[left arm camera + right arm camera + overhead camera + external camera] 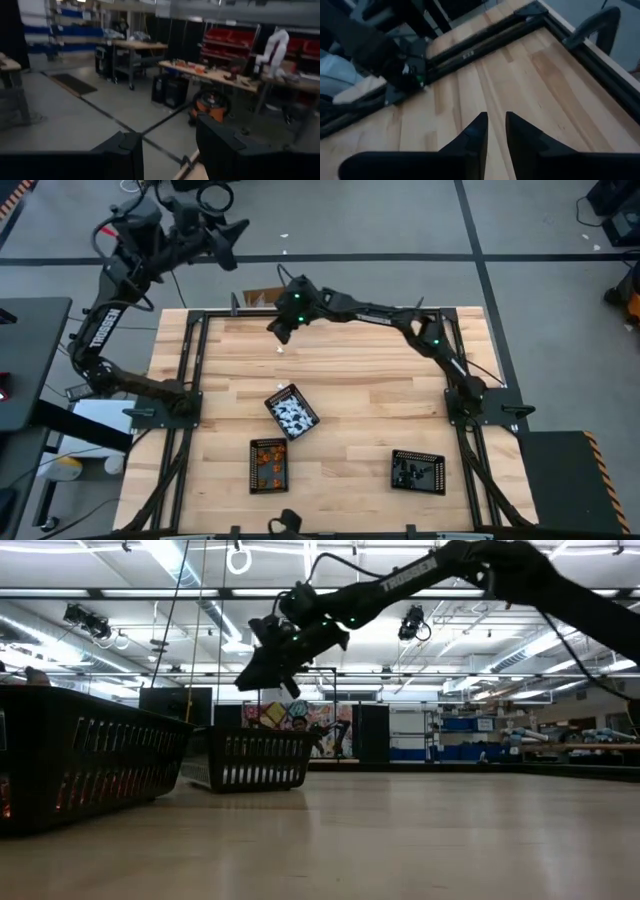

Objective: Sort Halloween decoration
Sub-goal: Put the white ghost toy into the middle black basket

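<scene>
Your right claw [281, 332] hangs above the far part of the desk [380, 400], fingers [475, 135] nearly pressed together with a slim gap, pinching nothing you can see. Your left claw [232, 242] waits well off beyond the desk's far left corner, fingers [125, 150] partly open, nothing visible between them. Nearer you than the right claw sit three trays: one [291, 412] with white and black pieces [293, 415], one [269, 464] with orange pieces [268, 460], and one [417, 471] off to the right with black pieces [408, 472]. A tiny white piece [280, 349] lies just beside the right claw.
</scene>
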{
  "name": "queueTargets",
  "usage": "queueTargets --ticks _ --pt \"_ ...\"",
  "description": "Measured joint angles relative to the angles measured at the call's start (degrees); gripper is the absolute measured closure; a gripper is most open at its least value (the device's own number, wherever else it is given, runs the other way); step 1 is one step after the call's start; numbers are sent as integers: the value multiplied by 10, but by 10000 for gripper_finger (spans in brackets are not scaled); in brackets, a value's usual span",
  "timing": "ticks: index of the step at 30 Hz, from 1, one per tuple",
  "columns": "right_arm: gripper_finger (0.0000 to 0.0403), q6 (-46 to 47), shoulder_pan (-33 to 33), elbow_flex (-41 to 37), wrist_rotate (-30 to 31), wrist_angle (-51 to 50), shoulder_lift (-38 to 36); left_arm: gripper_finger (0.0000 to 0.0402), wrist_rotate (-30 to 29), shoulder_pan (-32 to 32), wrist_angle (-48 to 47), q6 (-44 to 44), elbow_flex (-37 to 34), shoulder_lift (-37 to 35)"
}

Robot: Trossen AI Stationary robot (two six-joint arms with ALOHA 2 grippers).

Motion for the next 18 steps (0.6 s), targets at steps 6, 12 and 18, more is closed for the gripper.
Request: queueTargets --ticks 6,12,18 --pt "301 40 0 94 -11 -37 85 246 -3 16 62 -29 0 -5" --pt "266 52 1 115 14 -57 104 246 44 35 108 -38 0 -15" --pt "221 66 1 114 30 -59 105 246 -116 36 95 16 -1 -24"
